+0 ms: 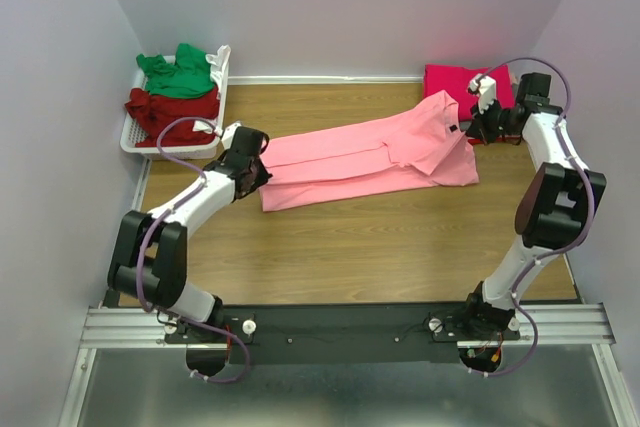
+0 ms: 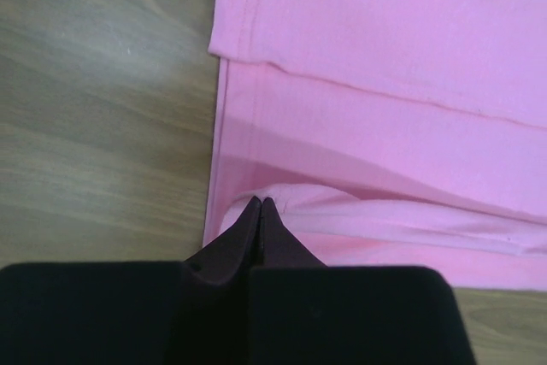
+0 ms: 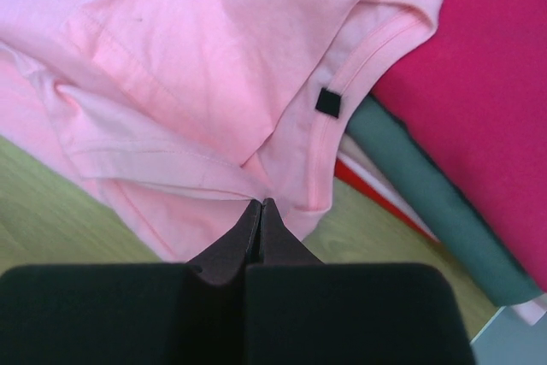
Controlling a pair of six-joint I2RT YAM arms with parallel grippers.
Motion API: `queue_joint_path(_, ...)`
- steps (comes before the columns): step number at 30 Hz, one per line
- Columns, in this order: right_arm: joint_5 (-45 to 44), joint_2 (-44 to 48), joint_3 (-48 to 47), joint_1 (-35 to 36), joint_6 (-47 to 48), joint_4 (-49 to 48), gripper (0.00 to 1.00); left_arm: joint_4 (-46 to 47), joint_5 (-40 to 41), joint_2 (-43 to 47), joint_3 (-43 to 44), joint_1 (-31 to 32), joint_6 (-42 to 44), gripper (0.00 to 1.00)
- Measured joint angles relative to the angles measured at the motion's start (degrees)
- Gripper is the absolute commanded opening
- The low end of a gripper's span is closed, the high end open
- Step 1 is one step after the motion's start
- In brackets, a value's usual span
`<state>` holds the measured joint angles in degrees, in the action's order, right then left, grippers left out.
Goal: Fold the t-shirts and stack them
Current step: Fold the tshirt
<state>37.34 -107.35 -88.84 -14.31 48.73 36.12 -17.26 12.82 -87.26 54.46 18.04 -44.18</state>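
Pulling unevenly could slip the soft light-pink cloth t-shirt (image 1: 360,152) from your left end effector (image 2: 259,203) pinching its 9 o'clock hem or right end effector (image 3: 259,204) pinching its collar end.

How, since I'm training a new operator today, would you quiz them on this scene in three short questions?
1. True or false: the pink shirt lies inside the white basket.
2. What does the basket hold? A) a green shirt and a dark red shirt; B) one grey shirt; C) a towel.
3. Which is shut on the pink shirt beside its dark neck label: the left pincer or the right pincer?
Key: 1 false, it lies on the table; 2 A; 3 right.
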Motion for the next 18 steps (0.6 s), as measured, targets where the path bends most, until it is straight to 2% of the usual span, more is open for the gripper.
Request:
queue_joint_path(8, -1.73, 11.89, 12.96, 0.0, 4.13, -0.35, 0.0, 0.52, -7.39, 12.11, -10.47, 0.02, 0.02, 0.0)
queue_joint_path(18, -6.84, 28.74, 29.97, 0.07, 9.84, -0.13, 0.0, 0.11, -14.93, 19.06, -19.28, 0.09, 0.72, 0.0)
